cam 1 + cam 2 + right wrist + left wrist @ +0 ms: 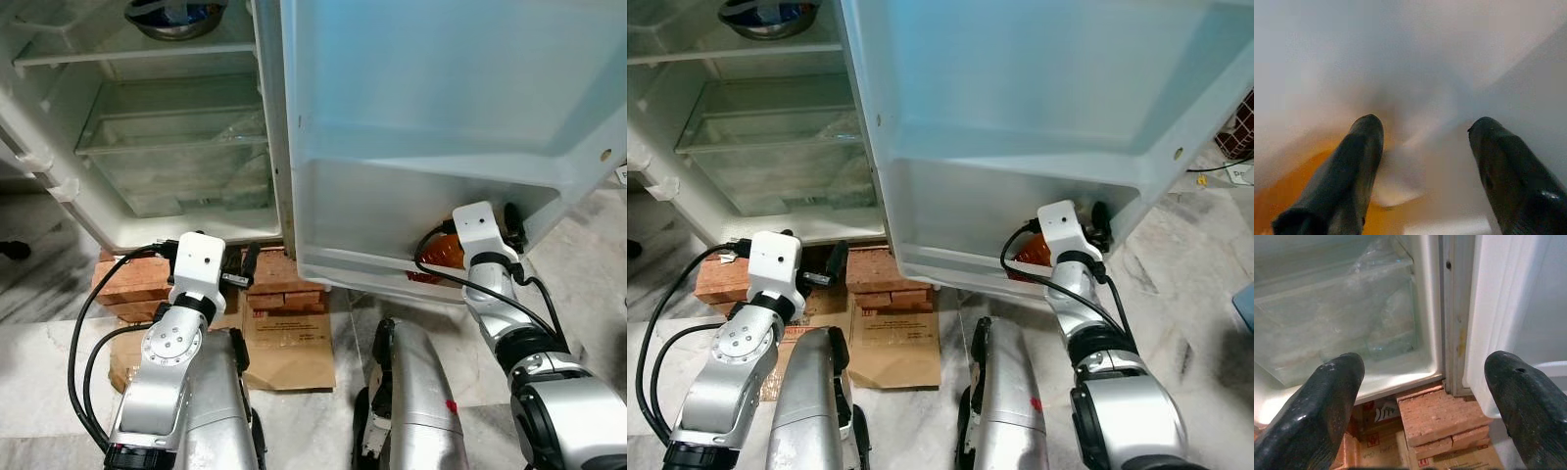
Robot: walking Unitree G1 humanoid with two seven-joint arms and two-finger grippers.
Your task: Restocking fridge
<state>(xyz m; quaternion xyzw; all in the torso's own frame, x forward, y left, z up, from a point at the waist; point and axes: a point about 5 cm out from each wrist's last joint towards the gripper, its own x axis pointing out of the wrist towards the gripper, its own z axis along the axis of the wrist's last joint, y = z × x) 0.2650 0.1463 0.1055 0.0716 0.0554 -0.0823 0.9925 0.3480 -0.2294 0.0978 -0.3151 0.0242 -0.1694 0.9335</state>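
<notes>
Orange packet (443, 252) sits in the fridge door's bottom shelf (392, 220), at 9 o'clock of the right gripper (1422, 147), jaws spread, ungrasping; left gripper (1425, 382), also spread, is farther.

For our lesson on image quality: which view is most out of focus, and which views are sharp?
Right wrist view: badly blurred, right gripper against hazy white and an orange smear. Left wrist view: sharp on the bricks. Both eye views: evenly lit, crisp.

white fridge (176, 157) open, door (441, 108) swung wide, shelves nearly bare.
</notes>
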